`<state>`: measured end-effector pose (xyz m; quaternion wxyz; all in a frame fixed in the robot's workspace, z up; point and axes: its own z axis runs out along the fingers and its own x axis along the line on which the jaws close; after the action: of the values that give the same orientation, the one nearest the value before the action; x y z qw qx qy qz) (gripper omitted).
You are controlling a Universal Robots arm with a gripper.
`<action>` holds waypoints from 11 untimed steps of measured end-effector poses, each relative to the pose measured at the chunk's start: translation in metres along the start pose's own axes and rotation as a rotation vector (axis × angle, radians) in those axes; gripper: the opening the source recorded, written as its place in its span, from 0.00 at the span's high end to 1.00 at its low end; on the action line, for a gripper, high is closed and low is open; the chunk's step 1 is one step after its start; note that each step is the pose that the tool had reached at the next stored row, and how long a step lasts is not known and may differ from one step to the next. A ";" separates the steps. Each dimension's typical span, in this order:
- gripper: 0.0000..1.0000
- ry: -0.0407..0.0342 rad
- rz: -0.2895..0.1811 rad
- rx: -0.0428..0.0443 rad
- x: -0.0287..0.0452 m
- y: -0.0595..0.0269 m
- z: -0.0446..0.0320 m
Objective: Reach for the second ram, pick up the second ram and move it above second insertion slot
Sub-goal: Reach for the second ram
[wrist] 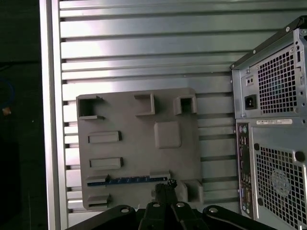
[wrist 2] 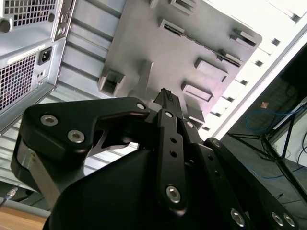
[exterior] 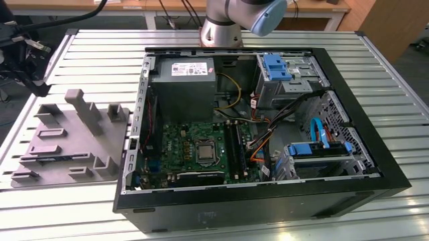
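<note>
While the second ram [wrist: 127,180] sits slotted in the gray tray [wrist: 132,149], the hand [wrist: 166,185] hovers clenched, empty.

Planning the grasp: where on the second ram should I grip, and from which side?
Probably mid-length, pinching its two flat faces from straight above: the second ram stands on edge in a slot of the gray holder, so only its thin top edge is exposed.

From my console I see a silver-grey metal arm column [exterior: 220,27] topped by a pale blue rounded joint cap [exterior: 264,17]. The matte black linkage gripper [wrist 2: 164,96] has flat bars dotted with silver socket-head screws [wrist 2: 173,192].
</note>
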<state>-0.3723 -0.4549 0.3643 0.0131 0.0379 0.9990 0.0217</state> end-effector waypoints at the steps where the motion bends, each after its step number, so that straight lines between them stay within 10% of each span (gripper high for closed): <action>1: 0.89 0.0000 0.000 0.0001 0.0006 -0.0013 0.0008; 11: 0.89 0.0000 0.000 0.0001 0.0051 -0.0105 0.0090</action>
<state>-0.3779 -0.4647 0.3547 0.0131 0.0379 0.9990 0.0217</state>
